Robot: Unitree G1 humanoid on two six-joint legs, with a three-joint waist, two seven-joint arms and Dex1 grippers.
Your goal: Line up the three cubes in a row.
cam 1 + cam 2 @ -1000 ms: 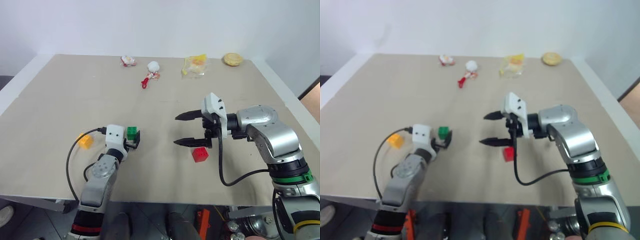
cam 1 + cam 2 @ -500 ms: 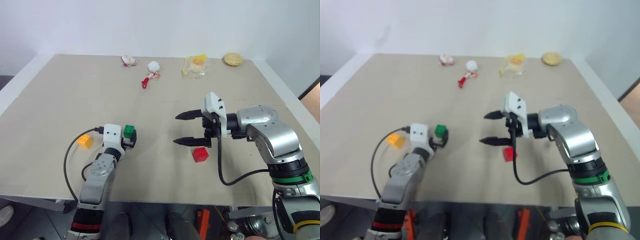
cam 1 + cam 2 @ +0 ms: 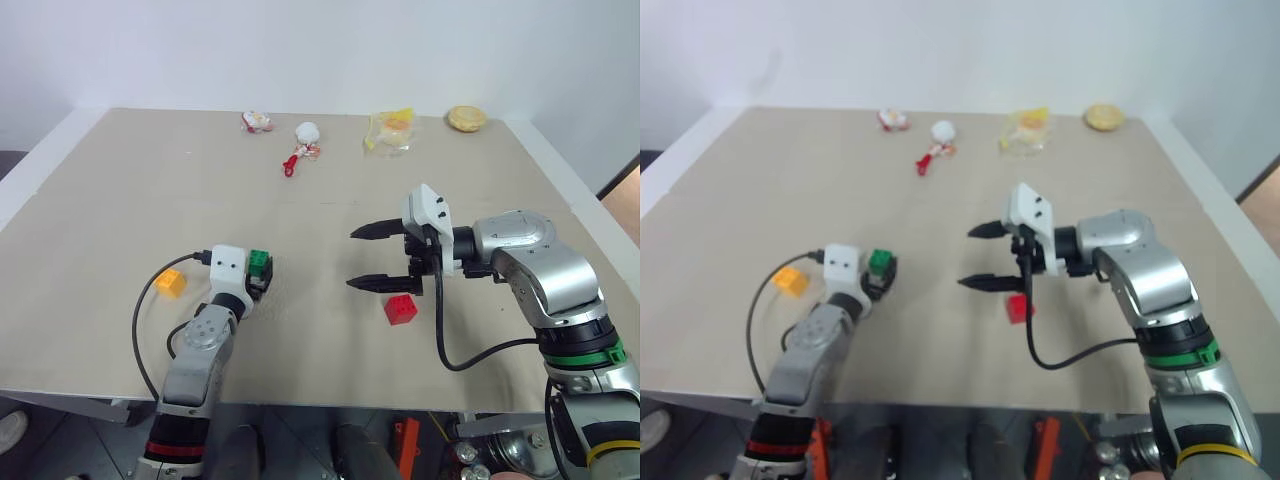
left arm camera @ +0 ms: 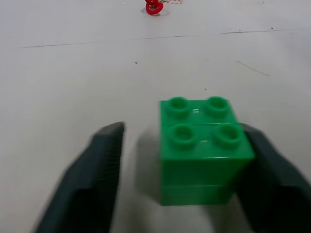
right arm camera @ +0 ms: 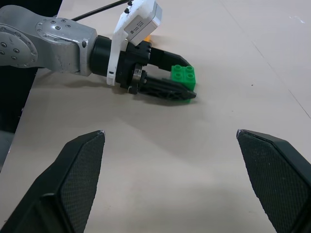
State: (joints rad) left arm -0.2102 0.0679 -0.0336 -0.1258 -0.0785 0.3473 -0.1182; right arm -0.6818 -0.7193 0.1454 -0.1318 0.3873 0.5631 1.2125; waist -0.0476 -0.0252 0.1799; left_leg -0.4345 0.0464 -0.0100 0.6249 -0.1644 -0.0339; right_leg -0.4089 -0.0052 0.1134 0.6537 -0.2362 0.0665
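A green cube stands on the tan table between the fingers of my left gripper. In the left wrist view one finger touches the green cube while the other finger stands a gap away. The yellow-orange cube lies to the left of that hand. My right gripper hovers open, pointing left, just above and beside the red cube. The right wrist view looks across at the green cube between the left fingers.
Along the far edge lie a wrapped snack, a white toy, a small red toy, a yellow packet and a round bun. A black cable loops beside my left wrist.
My left gripper's fingers have closed in from wide open around the green cube, which has barely shifted. The right arm and the other cubes have stayed put.
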